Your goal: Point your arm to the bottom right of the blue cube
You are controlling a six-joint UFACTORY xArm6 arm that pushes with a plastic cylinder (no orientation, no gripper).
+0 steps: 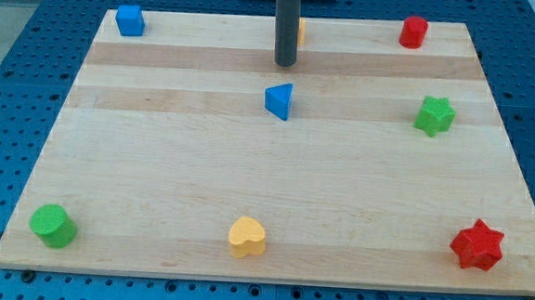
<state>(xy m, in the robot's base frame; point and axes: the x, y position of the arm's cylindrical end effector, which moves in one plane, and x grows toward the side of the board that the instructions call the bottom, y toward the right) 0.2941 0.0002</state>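
The blue cube (pixel 130 20) sits at the top left corner of the wooden board (pixel 155 162). My tip (pixel 284 63) is near the top middle of the board, far to the right of the blue cube and a little lower. It stands just behind a blue triangular block (pixel 279 101), with a small gap between them. The rod hides most of an orange block (pixel 300 28) behind it at the top edge.
A red cylinder (pixel 413 31) is at the top right. A green star (pixel 434 116) is at the right. A red star (pixel 477 245) is at the bottom right. A yellow heart (pixel 247 236) is at the bottom middle. A green cylinder (pixel 53 226) is at the bottom left.
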